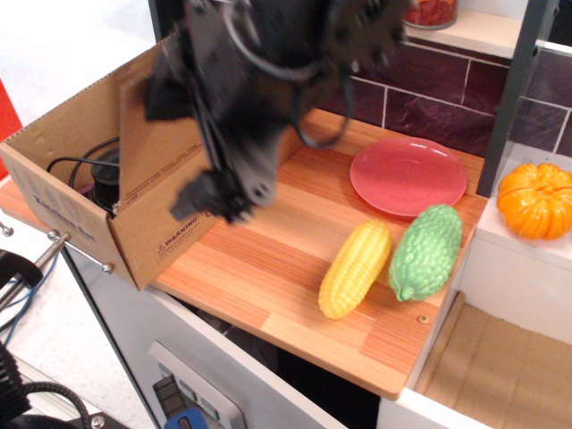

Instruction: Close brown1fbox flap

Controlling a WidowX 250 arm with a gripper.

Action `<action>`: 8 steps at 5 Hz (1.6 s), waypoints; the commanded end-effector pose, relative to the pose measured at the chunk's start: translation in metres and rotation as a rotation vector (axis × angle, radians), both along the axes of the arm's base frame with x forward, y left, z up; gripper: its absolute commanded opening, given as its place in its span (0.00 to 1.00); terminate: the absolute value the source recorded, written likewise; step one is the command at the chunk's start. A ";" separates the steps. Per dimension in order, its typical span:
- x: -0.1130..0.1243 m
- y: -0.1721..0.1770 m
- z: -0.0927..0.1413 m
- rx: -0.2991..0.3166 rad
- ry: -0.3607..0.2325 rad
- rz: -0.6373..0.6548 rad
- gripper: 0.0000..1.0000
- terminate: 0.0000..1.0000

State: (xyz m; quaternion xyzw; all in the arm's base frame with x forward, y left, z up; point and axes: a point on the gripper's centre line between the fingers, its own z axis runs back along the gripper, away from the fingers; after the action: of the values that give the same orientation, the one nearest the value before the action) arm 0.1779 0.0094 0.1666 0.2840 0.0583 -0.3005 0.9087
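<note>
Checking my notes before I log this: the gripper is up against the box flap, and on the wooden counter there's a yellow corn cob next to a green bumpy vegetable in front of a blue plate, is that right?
Not quite: the plate is red, not blue, as the observation.image view shows. The rest holds: the gripper is against the flap, and the corn cob lies beside the green bumpy vegetable on the wooden counter.

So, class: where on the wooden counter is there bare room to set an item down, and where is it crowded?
Bare wood lies between the brown1fbox and the corn cob, and along the front edge. Crowded on the right: corn cob, green gourd and pink plate close together. The gripper hangs over the flap.
</note>
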 end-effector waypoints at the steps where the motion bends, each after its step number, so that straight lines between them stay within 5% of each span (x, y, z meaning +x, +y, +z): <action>1: 0.002 0.054 0.022 -0.009 0.027 -0.108 1.00 0.00; 2: 0.012 0.087 0.017 -0.051 0.067 -0.197 1.00 0.00; 4: 0.042 0.142 -0.016 -0.242 0.166 -0.366 1.00 0.00; 6: 0.038 0.154 -0.054 -0.342 0.128 -0.380 1.00 0.00; 8: 0.049 0.153 -0.052 -0.378 0.100 -0.385 1.00 0.00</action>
State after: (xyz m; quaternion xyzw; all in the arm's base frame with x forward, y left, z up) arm 0.2141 0.1582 0.1111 0.0735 0.0053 -0.4794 0.8745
